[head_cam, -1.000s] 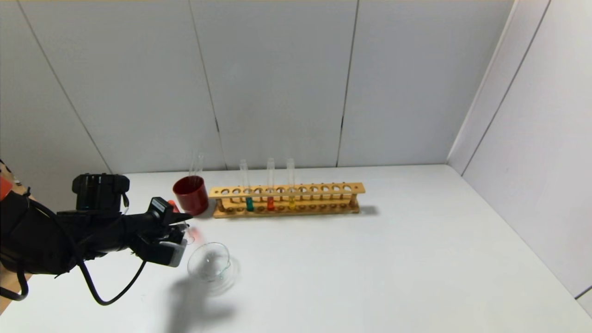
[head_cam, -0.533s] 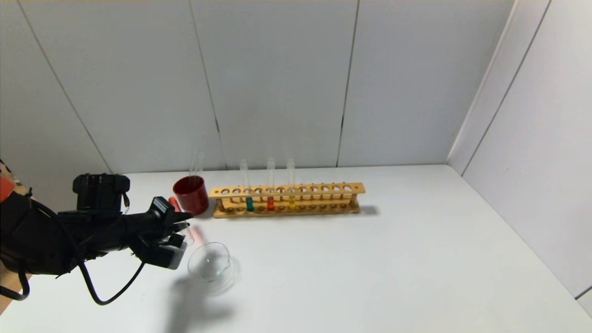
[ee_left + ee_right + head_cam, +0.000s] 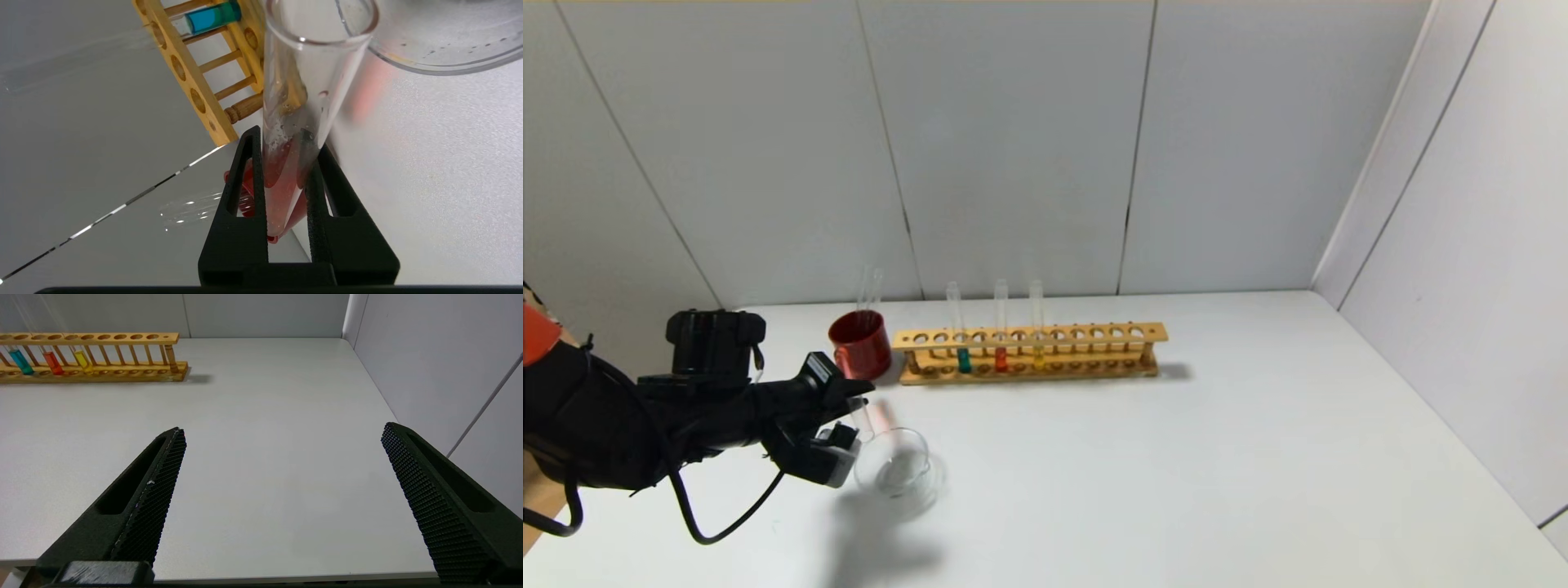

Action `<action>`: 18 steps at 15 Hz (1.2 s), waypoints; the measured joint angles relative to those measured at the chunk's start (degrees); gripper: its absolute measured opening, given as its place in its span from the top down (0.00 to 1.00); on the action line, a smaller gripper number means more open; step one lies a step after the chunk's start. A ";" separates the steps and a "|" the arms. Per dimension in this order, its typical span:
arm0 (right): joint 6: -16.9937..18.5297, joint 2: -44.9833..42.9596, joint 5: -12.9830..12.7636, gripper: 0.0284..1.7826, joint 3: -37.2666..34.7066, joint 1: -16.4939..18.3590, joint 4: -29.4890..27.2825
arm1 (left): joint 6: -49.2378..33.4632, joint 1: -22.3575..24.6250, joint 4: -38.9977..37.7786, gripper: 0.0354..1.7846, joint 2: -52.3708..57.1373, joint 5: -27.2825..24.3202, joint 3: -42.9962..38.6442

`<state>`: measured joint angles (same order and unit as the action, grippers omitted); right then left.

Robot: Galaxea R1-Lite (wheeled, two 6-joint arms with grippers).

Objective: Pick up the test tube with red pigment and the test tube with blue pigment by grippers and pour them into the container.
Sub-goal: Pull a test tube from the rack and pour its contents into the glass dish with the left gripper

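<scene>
My left gripper (image 3: 847, 418) is shut on the test tube with red pigment (image 3: 860, 419), holding it tilted beside the container (image 3: 907, 483), a clear glass dish. In the left wrist view the black fingers (image 3: 245, 163) clamp the tube (image 3: 304, 77) near its base. The red liquid lies along its lower wall, and its open mouth is at the dish's rim (image 3: 433, 65). The test tube with blue pigment (image 3: 963, 359) stands in the wooden rack (image 3: 1094, 335). My right gripper (image 3: 284, 428) is open and empty over the table's front edge.
A dark red cup (image 3: 859, 347) holding clear tubes stands left of the rack. The rack also holds a red-orange tube (image 3: 1001, 358) and a yellow tube (image 3: 1038, 357). White walls close in at the back and right.
My left gripper has moved right toward the glass dish with the red tube, bringing the tube's mouth up to the dish's rim.
</scene>
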<state>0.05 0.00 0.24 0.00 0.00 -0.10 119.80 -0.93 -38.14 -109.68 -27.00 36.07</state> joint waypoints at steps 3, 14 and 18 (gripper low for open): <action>-0.02 0.00 0.00 0.02 0.00 0.00 0.00 | 1.32 -0.17 -0.44 0.84 -0.35 0.07 0.48; 0.00 0.00 0.00 0.02 0.00 0.00 0.00 | 4.38 -0.22 -3.89 0.84 -1.90 0.29 0.56; -0.02 0.00 0.00 0.02 0.00 0.00 0.00 | 6.17 -0.22 -4.27 0.84 -2.08 0.22 0.66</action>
<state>0.02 0.00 0.24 0.00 0.00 -0.10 125.97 -1.15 -42.41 -111.76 -26.78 36.73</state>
